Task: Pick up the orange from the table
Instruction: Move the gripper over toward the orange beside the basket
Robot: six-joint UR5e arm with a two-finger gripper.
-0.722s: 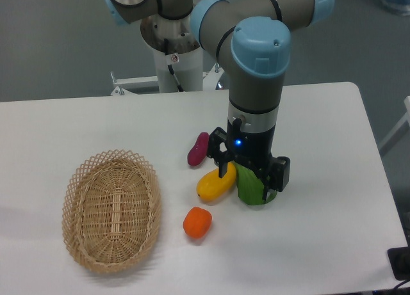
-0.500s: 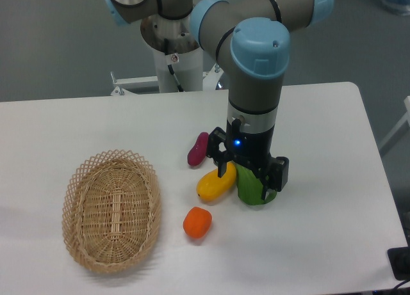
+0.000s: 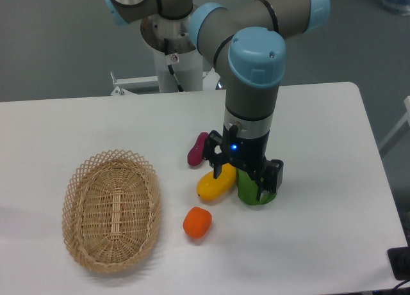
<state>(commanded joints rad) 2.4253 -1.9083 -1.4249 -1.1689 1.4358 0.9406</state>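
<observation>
Where the white tabletop [image 3: 77, 122] fills the left of the frame, an oval wicker basket [image 3: 111, 209] lies at the lower left with its long axis running roughly top to bottom, and bare surface lies all around it out to the left border.

Right of the basket, apart from it, the orange [image 3: 197, 223] sits on the tabletop in the lower middle of the frame. It is a little longer than wide, its long axis tilted so the upper end leans to the upper right and the lower end to the lower left. Nothing touches it: bare white shows on its left toward the basket, below it toward the bottom of the frame, and to its right.

Just above it, close but with a slim strip of white between, lies a yellow elongated fruit [image 3: 215, 185], slanting from lower left to upper right. Above that rests a dark magenta vegetable [image 3: 198, 149], also slanted.

Right of the yellow fruit, the pincer [image 3: 242, 180] hangs well above the tabletop, overlapping a green vegetable [image 3: 251, 190] in the picture, its dark fingers spread apart; they do not touch it. It is up and to the right of the orange, not over it.

Further right the tabletop runs bare to its rounded upper right corner.
</observation>
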